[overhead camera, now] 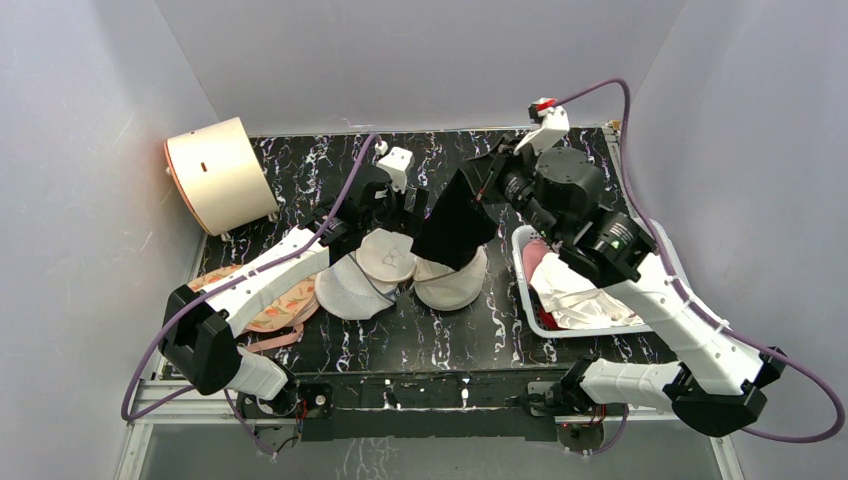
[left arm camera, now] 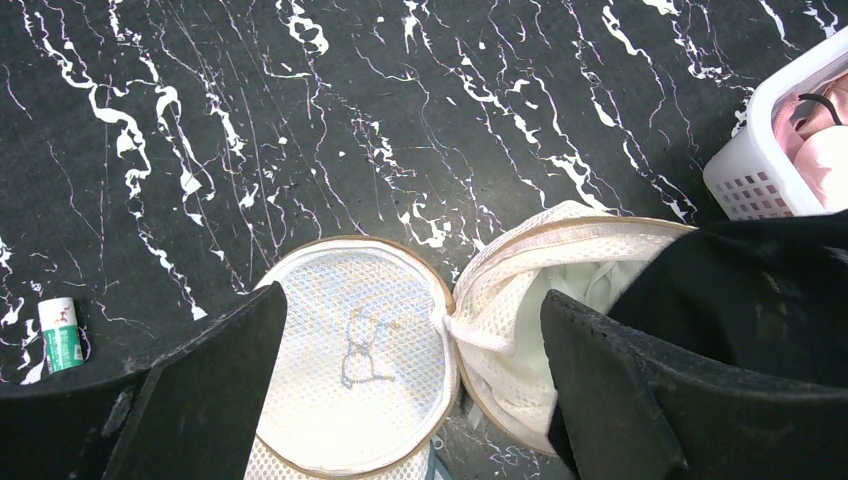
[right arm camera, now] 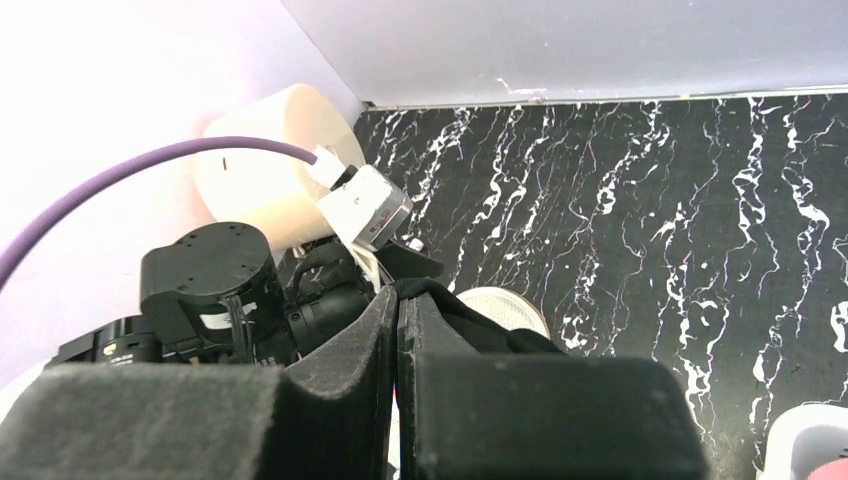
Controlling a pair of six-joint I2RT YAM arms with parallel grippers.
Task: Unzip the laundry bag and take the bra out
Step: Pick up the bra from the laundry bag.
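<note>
The cream mesh laundry bag lies unzipped at the table's middle. Its round lid [overhead camera: 386,256] with the line drawing [left arm camera: 360,345] is flipped to the left, and its body [overhead camera: 452,285] gapes open [left arm camera: 520,290]. A white cup of the bra [left arm camera: 575,300] shows inside. My right gripper [overhead camera: 492,172] is shut on the bra's black fabric [overhead camera: 455,225], which hangs from it down to the bag; the fabric also shows in the right wrist view [right arm camera: 470,325]. My left gripper [left arm camera: 412,300] is open and empty, hovering over the lid and hinge.
A white mesh dome bag [overhead camera: 345,292] lies against the lid's left side. A peach patterned bag lies further left. A white basket [overhead camera: 522,290] with clothes stands on the right. A cream cylinder [overhead camera: 220,175] is at the back left.
</note>
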